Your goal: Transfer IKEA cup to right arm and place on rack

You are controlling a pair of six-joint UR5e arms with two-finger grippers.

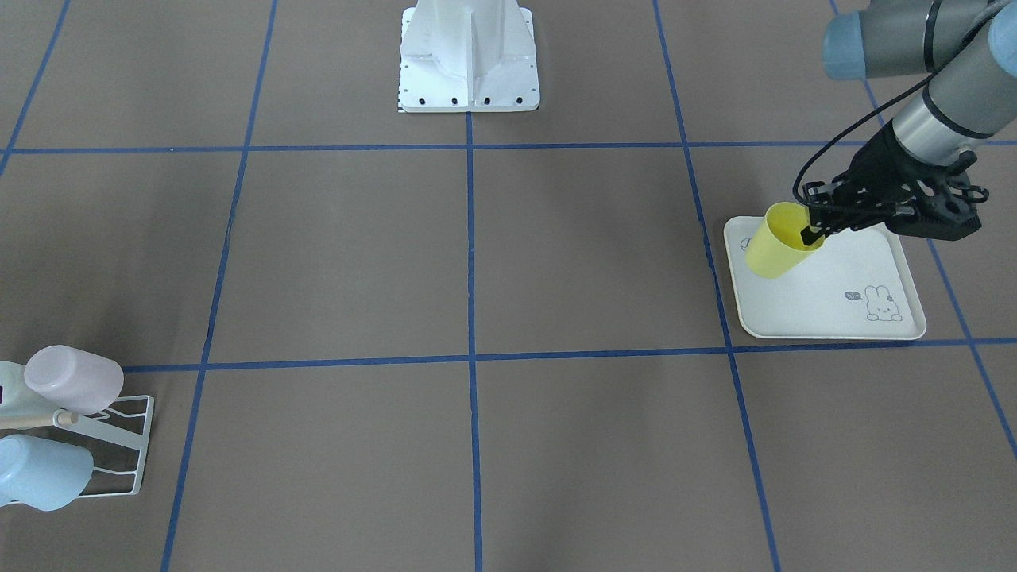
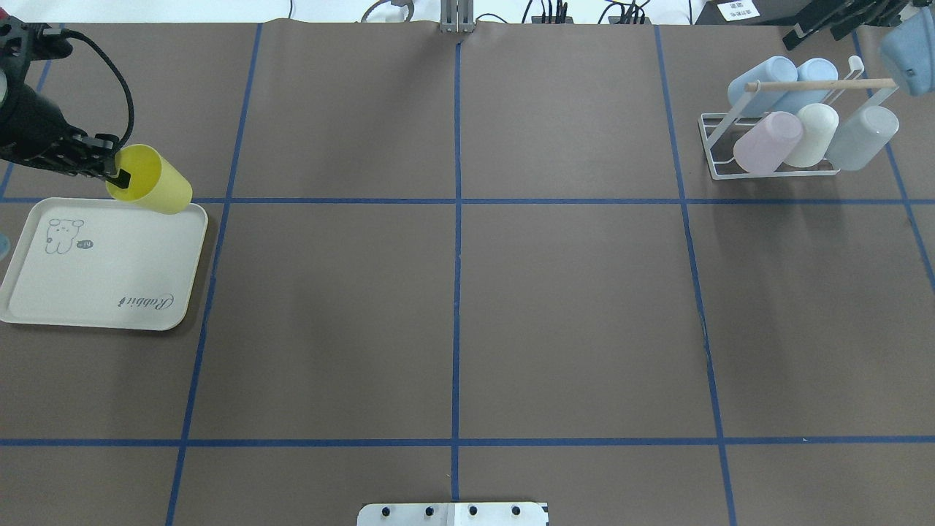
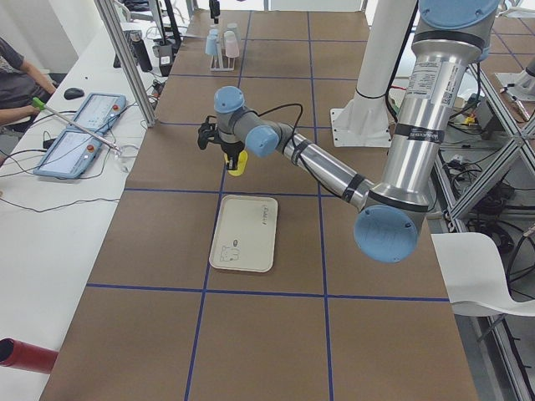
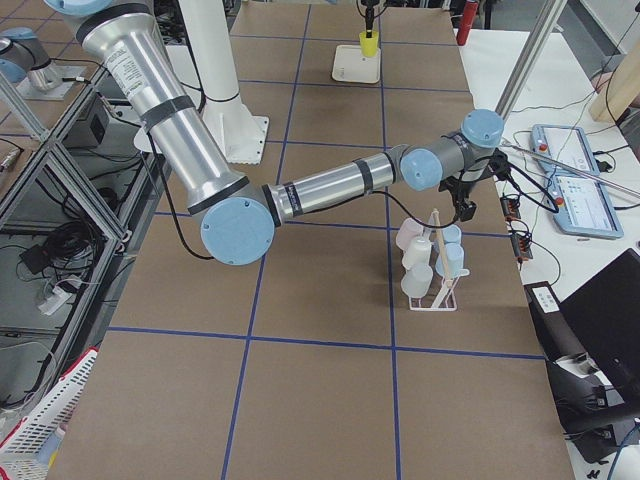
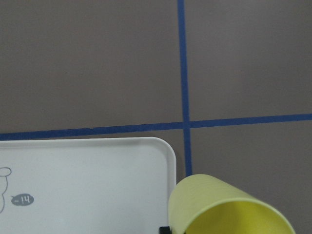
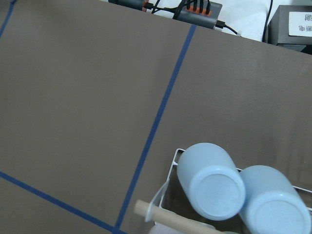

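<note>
— Where is the cup [image 2: 150,179]?
— Tilted over a far corner of the tray [image 2: 109,277]. The left gripper [image 2: 115,174] pinches its rim, one finger inside the mouth and one outside.
— And the right gripper [image 4: 464,208]?
— It hovers just above the rack [image 2: 774,174], near the rod [image 2: 818,85]. It is spread wide open.
— The rack?
— At the opposite end of the tabletop [image 2: 453,292], well apart from the cup, carrying five other cups [image 2: 767,142].

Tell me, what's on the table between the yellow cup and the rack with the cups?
Nothing. From the yellow cup to the rack, the overhead view shows only bare brown table crossed by blue tape lines.
</note>
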